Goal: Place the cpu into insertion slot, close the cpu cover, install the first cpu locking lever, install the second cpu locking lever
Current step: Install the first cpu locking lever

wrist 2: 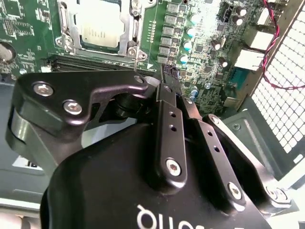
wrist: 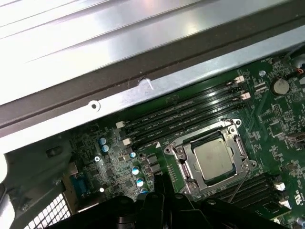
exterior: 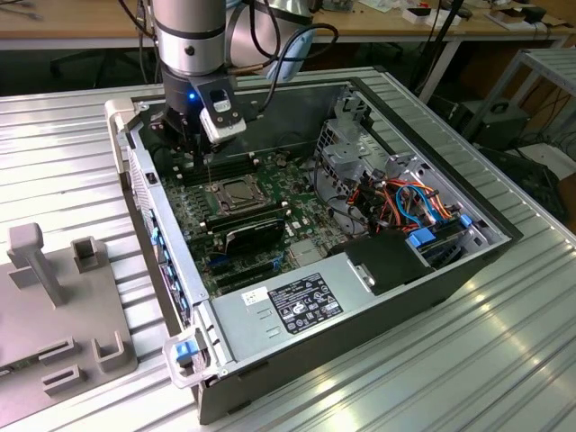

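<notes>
Nearest, in the exterior view, noted a power supply at the front of the open computer case; behind it, found the chip seated in its socket, with the metal cover lying flat around it; confirmed in both wrist views; just beyond, above the memory slots, found the gripper hanging, fingers pinched narrow with nothing seen between them; tips close to the socket's corner, contact not discernible.
</notes>
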`<action>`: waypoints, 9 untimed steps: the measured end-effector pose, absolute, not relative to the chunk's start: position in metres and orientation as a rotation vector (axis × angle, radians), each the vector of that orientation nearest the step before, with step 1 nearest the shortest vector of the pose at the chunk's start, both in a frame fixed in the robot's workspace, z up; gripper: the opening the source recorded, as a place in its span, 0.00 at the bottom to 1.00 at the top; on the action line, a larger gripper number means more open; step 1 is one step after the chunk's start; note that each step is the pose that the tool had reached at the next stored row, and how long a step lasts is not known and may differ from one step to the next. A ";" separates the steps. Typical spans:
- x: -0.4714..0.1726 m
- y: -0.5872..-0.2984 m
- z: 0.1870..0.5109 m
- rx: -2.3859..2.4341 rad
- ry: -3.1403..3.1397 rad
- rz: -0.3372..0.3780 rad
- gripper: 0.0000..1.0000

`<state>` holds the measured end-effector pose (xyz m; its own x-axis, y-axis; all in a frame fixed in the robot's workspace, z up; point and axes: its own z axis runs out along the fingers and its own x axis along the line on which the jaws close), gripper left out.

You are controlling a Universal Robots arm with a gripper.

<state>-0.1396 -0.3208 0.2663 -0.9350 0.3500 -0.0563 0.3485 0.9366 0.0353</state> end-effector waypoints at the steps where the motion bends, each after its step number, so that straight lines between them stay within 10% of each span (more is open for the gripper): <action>1: -0.140 -0.321 0.266 0.535 3.033 0.039 0.11; 9: -0.140 -0.320 0.265 0.449 3.047 0.041 0.11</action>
